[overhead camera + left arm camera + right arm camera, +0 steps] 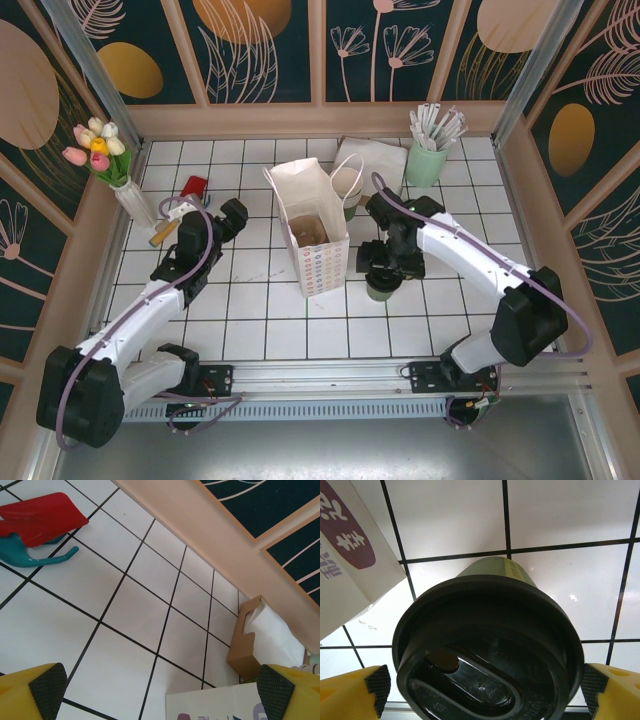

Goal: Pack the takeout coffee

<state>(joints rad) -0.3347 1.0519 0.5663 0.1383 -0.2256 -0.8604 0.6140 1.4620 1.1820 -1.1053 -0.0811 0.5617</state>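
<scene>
The takeout coffee (492, 569) stands upright on the surface (250, 320) just beside the white paper bag (325, 268), off the bag's right side near its front corner, with a thin strip of tile between the two. A dark lid (487, 645) is pressed onto its top.

I judge it to be a paper cup with soft walls that will dent if I squeeze hard. I can't tell how full it is, so I'd treat it as carrying liquid and keep it level. The lid looks like a press-on plastic piece. Pinching there risks popping it off or slipping on the smooth rim, so I would take hold on the green wall just under the lid, where the rim stiffens the paper, and close gently.

The right fingers (376, 684) are spread as wide as they go, one pad on each side of the lid. They grip nothing. I see a sliver of gap at each pad, so I read them as straddling the cup rather than touching it.

The left fingers (46, 687) are equally wide and empty, hanging over bare tiles to the left of the bag, whose top edge shows just below them.
</scene>
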